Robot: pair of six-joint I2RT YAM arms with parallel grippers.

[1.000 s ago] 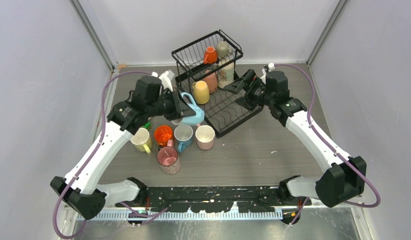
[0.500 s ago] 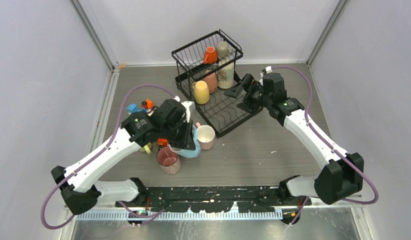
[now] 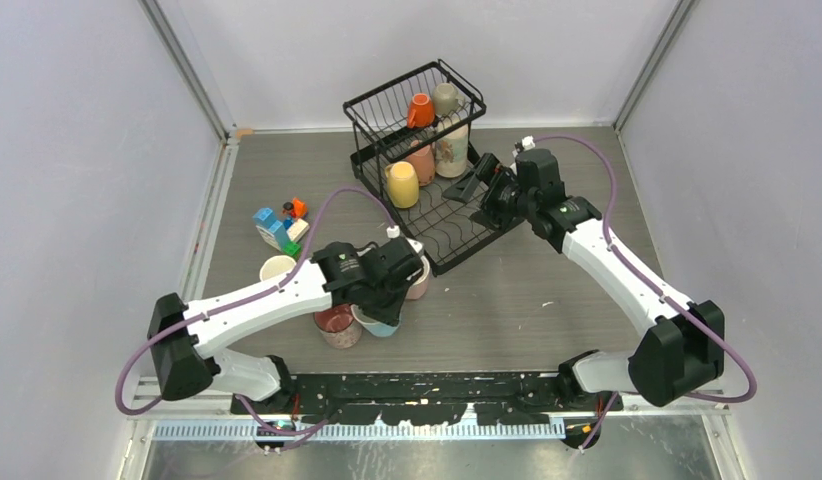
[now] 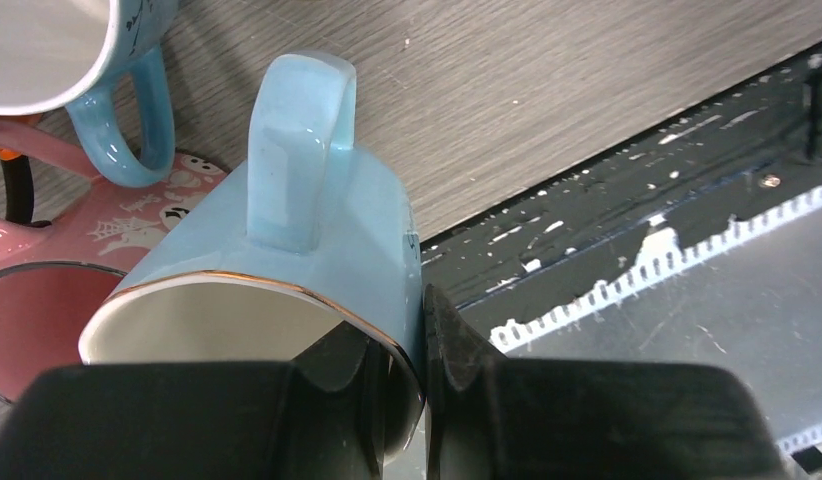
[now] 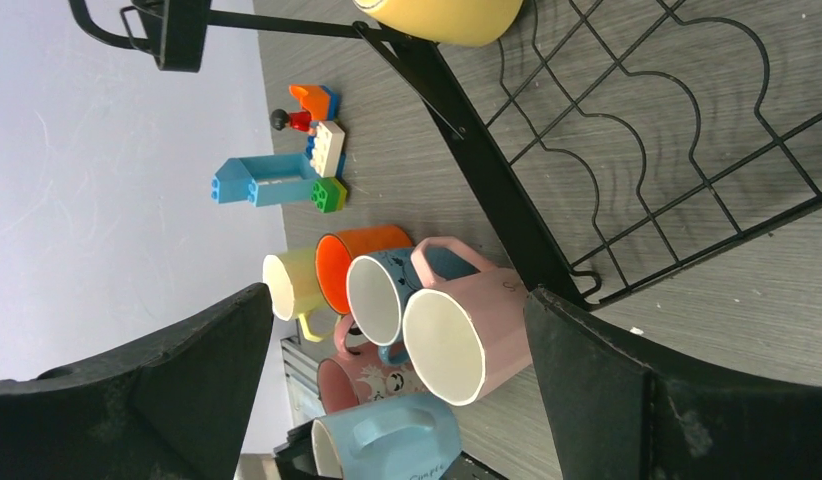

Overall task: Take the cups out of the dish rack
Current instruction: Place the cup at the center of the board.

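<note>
Grey wood-grain table [image 3: 547, 270], pale enclosure walls on three sides.

Left gripper [image 4: 412, 320]: clamped on the rim wall of a light blue mug [image 4: 277, 260], one finger inside the mouth, one outside. Mug tilted, handle away from the fingers. It sits low at the near edge of the table, just beside a pink spider-web mug [image 4: 137, 215]. Cannot tell whether its base touches the table.

Right gripper [image 3: 479, 182]: jaws spread wide, holding nothing, at the right side of the dish rack [image 3: 457, 215], over its lower tray.

Rack stands at the far centre of the table.
- Upper basket: orange cup [image 3: 420, 110] and beige cup [image 3: 445, 98].
- Lower tier: yellow cup [image 3: 402, 184], salmon cup [image 3: 421, 160], tall patterned white cup [image 3: 452, 143].

Cups on the table, clustered left of the rack's near corner, seen from the right wrist:
- pale yellow mug [image 5: 292, 285]
- orange mug [image 5: 357, 255]
- blue mug [image 5: 382, 295]
- pale pink mug [image 5: 467, 335]

All four stand mouth up and close together.

Toy bricks [image 3: 279, 225] lie further left, apart from the mugs.
</note>
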